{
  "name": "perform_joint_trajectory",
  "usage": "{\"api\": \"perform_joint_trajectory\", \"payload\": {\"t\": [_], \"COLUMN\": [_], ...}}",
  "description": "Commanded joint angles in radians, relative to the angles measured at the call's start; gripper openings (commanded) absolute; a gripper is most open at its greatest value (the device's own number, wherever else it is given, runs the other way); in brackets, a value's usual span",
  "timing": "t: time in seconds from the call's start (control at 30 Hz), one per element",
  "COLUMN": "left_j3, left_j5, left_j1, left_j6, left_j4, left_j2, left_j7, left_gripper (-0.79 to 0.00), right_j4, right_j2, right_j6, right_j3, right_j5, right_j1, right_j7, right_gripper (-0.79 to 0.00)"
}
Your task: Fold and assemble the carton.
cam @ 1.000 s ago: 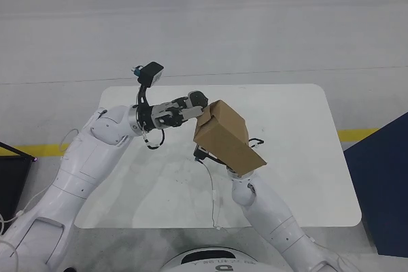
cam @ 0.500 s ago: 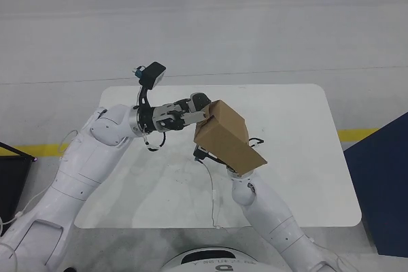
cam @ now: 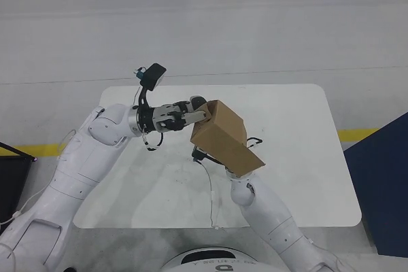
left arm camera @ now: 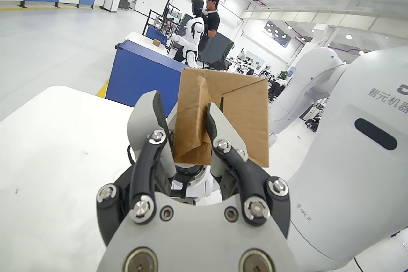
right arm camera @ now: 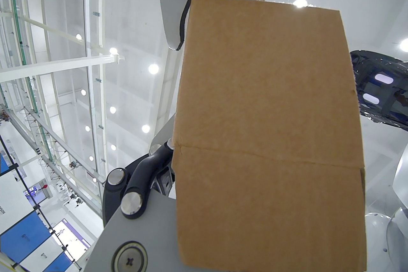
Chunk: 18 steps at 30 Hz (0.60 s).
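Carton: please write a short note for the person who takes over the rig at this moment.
Left gripper: closing on the carton, on a creased end flap.
Right gripper: under the carton, gripping it from below.
Carton: in the air above the table, tilted, between both arms.
Done: opened into a box shape; the near end is partly folded in.
Left: tuck the creased flap and close that end. The other end is hidden, so check it.

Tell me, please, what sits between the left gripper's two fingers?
A creased flap of the brown cardboard carton, as the left wrist view shows.
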Motion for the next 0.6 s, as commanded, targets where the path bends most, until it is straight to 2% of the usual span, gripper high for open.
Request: {"api": "perform_joint_trajectory", "payload": {"t": [0.0,0.57], "left_j3": [-0.003,-0.018], "left_j5": [-0.001,0.033], "left_j1": [0.000,0.006], "left_j6": [0.000,0.000], "left_j4": [0.000,-0.031], "left_j2": [-0.001,0.000], "left_j7": [0.000,0.000], "left_gripper": [-0.431,-0.406], "right_j4": [0.000,0.025], "right_j2": [-0.001,-0.013], "right_j6": [0.002,0.004], "right_j3": [0.002,0.011], "right_j5": [0.001,-0.014], "right_j1": [-0.001,0.009], "right_j7": [-0.002,-0.004], "right_gripper": [-0.785,-0.785]}}
